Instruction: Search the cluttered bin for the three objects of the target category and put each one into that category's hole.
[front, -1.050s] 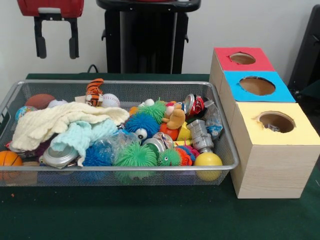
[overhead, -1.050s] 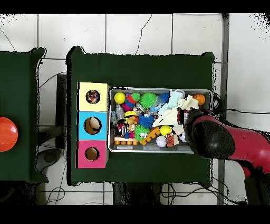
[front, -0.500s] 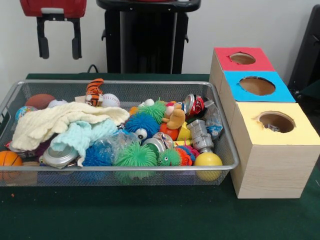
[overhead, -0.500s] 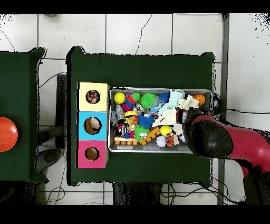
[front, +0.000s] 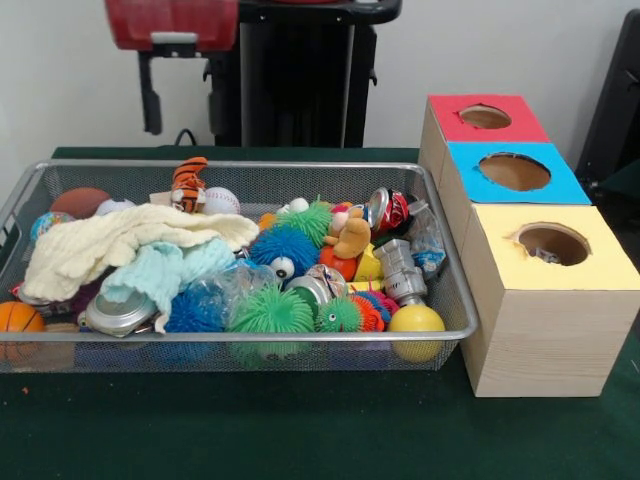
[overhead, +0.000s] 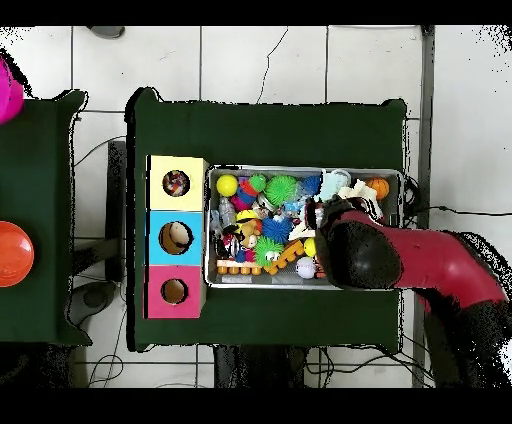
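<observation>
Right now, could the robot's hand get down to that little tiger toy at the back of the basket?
Probably yes. The hand hangs open almost straight above the tiger toy, which sits on top of the clutter with nothing covering it.

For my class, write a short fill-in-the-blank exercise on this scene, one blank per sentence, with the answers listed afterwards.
1. The box nearest the camera in the front view has a ____ top.
2. The middle hole sits in the ____ panel.
3. The yellow ball lies in the mesh bin's corner closest to the ____ box.
4. The gripper hangs above the bin with its fingers ____.

Answers: yellow; blue; yellow; open
</observation>
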